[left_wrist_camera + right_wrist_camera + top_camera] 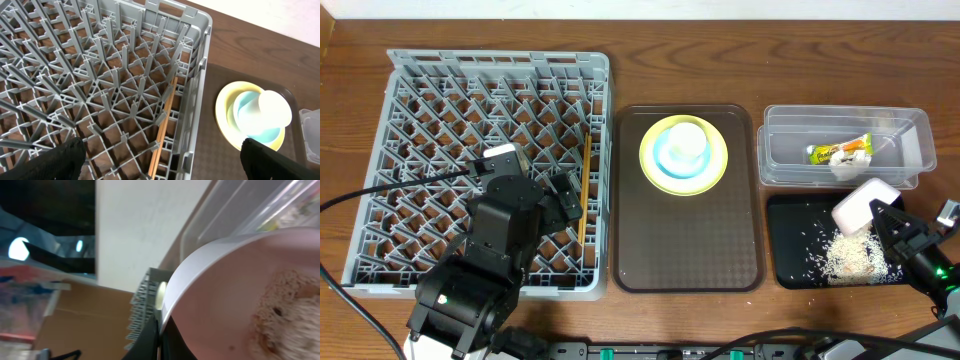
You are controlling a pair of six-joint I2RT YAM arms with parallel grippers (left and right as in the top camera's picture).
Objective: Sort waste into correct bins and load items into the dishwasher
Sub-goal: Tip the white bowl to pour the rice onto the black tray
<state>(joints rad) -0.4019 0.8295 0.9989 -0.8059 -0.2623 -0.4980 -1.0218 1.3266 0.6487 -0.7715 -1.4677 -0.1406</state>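
My left gripper (560,195) is open and empty above the right side of the grey dish rack (420,90); it also shows in the left wrist view (160,162). Two wooden chopsticks (584,190) lie in the rack along its right wall (164,125). My right gripper (885,222) is shut on the rim of the white bowl (860,205), tilted over the black tray (790,270). Beige scraps (285,305) cling inside the bowl (225,280). Rice-like scraps (850,258) lie on the black tray. The snack wrapper (840,152) lies in the clear tub (790,150).
A brown serving tray (685,240) sits between the rack and the bins. At its far end the yellow-green plate (655,170) holds the light blue bowl (670,160) with the white cup (687,140) in it.
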